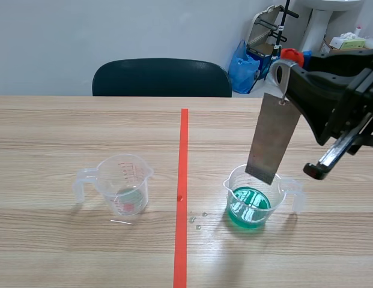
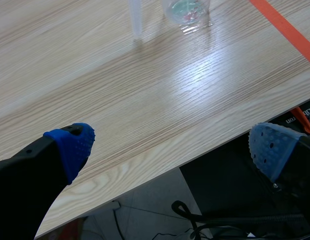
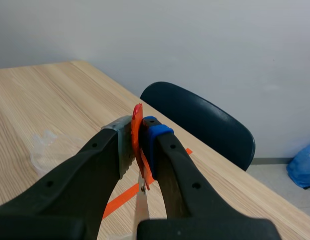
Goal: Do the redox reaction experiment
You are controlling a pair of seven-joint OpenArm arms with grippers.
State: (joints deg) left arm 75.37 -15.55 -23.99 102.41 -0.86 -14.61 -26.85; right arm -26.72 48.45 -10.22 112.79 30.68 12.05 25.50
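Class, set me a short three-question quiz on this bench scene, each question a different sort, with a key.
1. True or false: the flat grey metal strip hangs from the right gripper.
2. Relative to the orange-red tape line, the clear plastic beaker of green liquid stands: A) left, B) right, C) on it.
3. Fill in: the left gripper, over the edge of the wooden table, is ____.
Key: 1 true; 2 B; 3 open.

Pale grey wall (image 1: 114,30), dark chair (image 1: 162,78) behind wooden table (image 1: 54,132), blue bag (image 1: 241,65) on the floor
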